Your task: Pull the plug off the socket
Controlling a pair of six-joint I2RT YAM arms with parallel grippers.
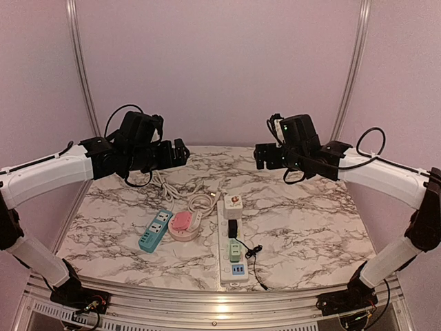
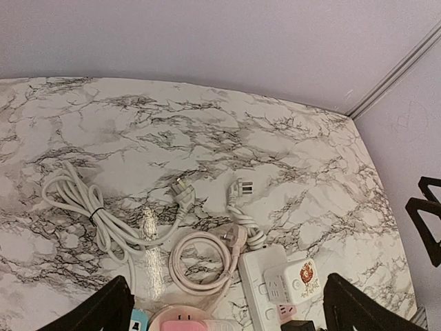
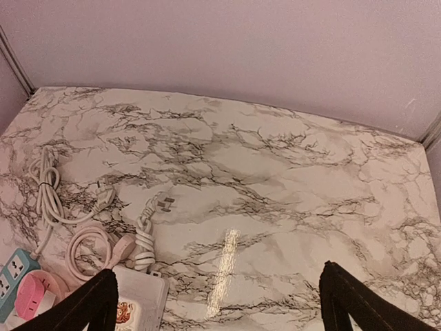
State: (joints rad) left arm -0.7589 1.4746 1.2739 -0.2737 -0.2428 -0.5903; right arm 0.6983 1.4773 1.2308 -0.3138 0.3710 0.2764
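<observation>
1. Top external view: the black plug [image 1: 233, 228] is seated in the white power strip [image 1: 224, 256], which lies about mid-table and runs toward the near edge. The plug looks like a small, dark, squarish block standing up out of the strip's top face.
2. Its thin black cord [image 1: 257, 254] loops off to the right of the strip, then trails toward the near edge.
3. Same strip, other stuff: a white adapter [image 1: 233, 201] with a red logo sits at the far end, just beyond the plug. A pale green adapter [image 1: 235, 249] sits just on its near side.
4. Left of the strip there's a pink round socket [image 1: 181, 221] and a blue strip [image 1: 155, 231], with coiled white cables [image 1: 165, 185] beyond them on the marble table [image 1: 310, 221].
5. Left gripper [image 1: 180, 152] hangs in the air over the far-left part, well apart from the plug. Its wrist view shows the fingers spread wide with nothing between them.
6. Right gripper [image 1: 260, 156] hangs over the far right, spread wide too and holding nothing.
</observation>
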